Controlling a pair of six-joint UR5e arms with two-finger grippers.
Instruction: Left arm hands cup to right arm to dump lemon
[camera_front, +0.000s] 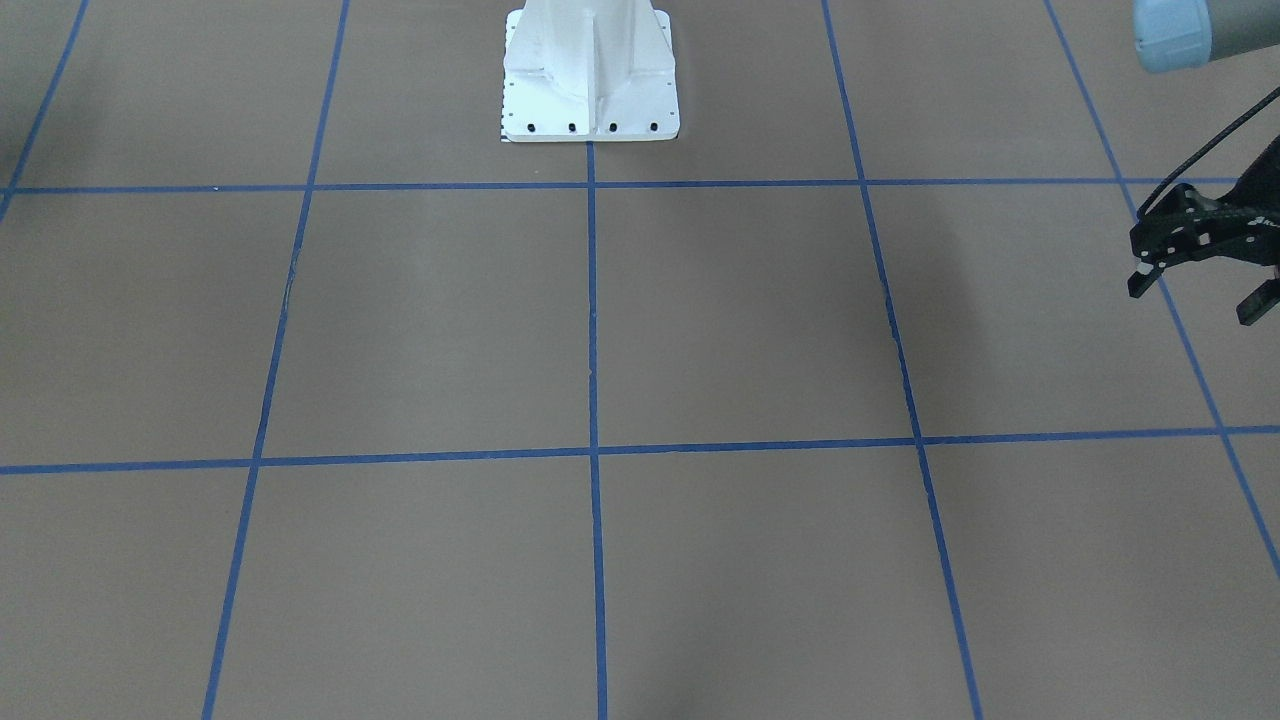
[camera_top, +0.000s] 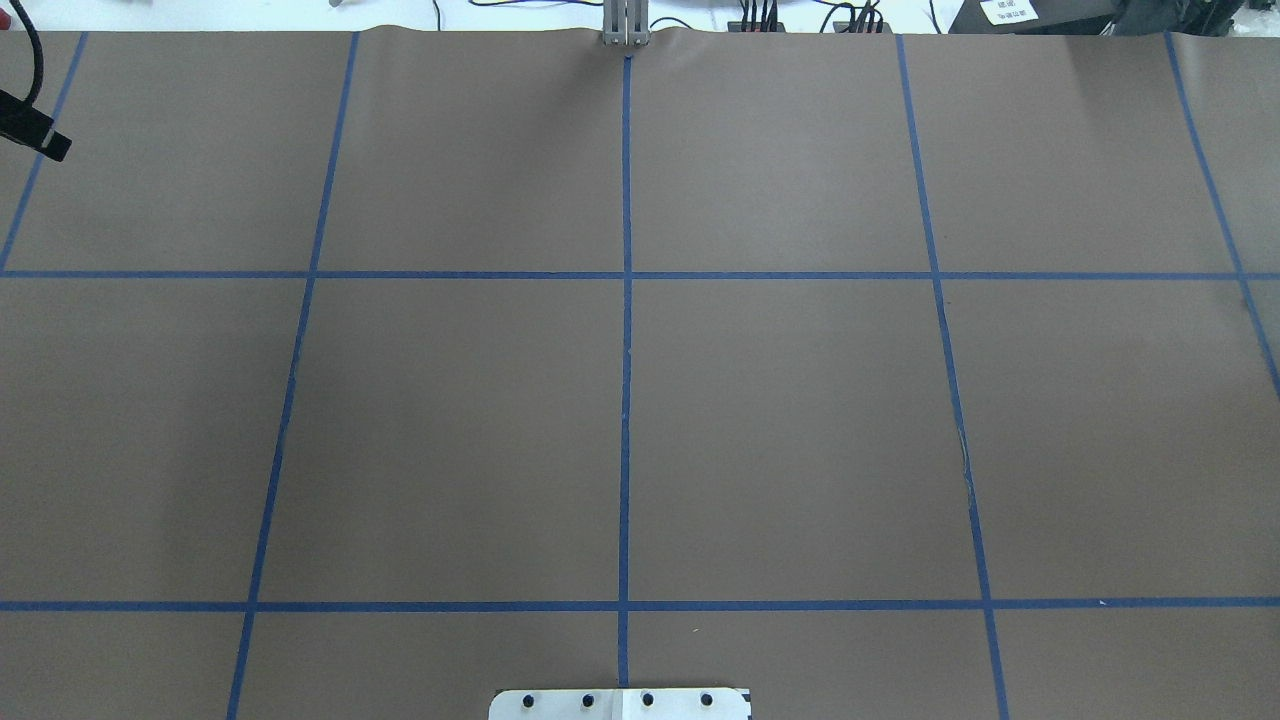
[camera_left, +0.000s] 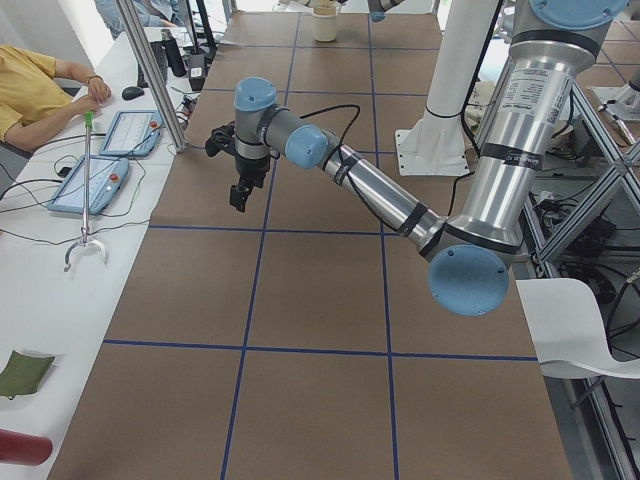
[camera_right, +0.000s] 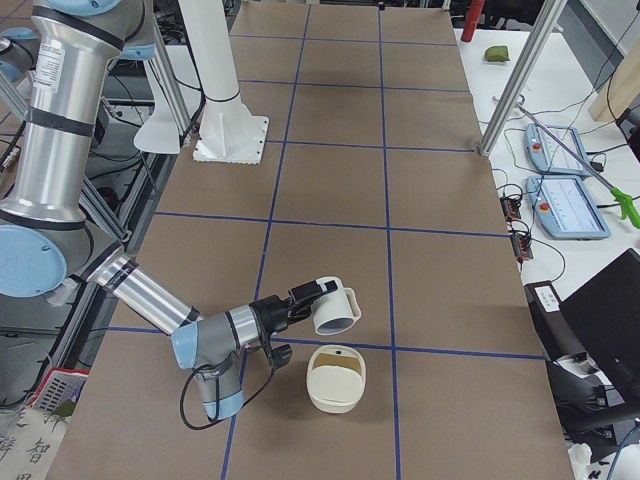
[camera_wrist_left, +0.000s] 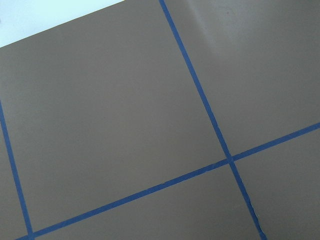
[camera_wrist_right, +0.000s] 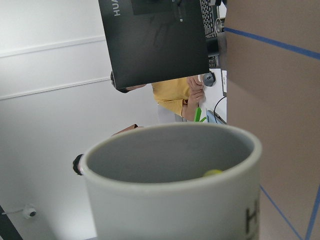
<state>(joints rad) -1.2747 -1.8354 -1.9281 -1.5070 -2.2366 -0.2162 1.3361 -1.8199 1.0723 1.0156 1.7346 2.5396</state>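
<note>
The white cup (camera_right: 336, 311) hangs tilted on its side at the tip of my right gripper (camera_right: 312, 296), off the table; no view shows the fingers well enough to tell if they are shut. In the right wrist view the cup (camera_wrist_right: 172, 200) fills the lower half, grey inside, with a bit of yellow lemon (camera_wrist_right: 213, 173) down in it. A cream tub (camera_right: 337, 378) stands on the table just below the cup. My left gripper (camera_front: 1200, 295) is open and empty, far from the cup, above the table near the operators' side; it also shows in the exterior left view (camera_left: 240, 188).
The white robot pedestal (camera_front: 590, 75) stands at the table's robot side. Metal posts (camera_right: 515, 80) rise along the operators' edge, beside a side table with tablets (camera_right: 565, 205). The brown table (camera_top: 780, 420) carries a blue tape grid.
</note>
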